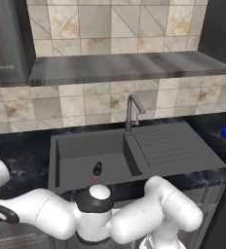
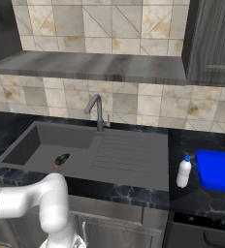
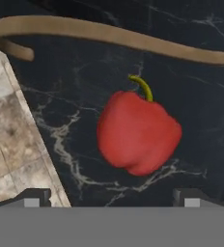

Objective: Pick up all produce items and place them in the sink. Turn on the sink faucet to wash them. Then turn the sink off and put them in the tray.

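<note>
- The dark grey rectangular sink basin [image 1: 85, 146] is looking matt, with a ribbed drainboard.
- The black marble-veined table [image 3: 191, 62] is showing a polished stone finish.
- The smooth red bell pepper [image 3: 137, 132] is looking waxy, faintly glossy.
- The bright blue shallow tray [image 2: 218, 169] is appearing plastic.

1. A pepper [image 3: 137, 133] lies on the counter [image 3: 191, 87], straight ahead of the gripper [image 3: 111, 198], beyond its parted fingertips.
2. A strip [image 3: 109, 33] runs beyond the pepper.
3. A tiled wall [image 3: 12, 140] stands to the gripper's left.
4. An oval vegetable [image 1: 97, 168] lies in the sink [image 1: 85, 146].
</note>
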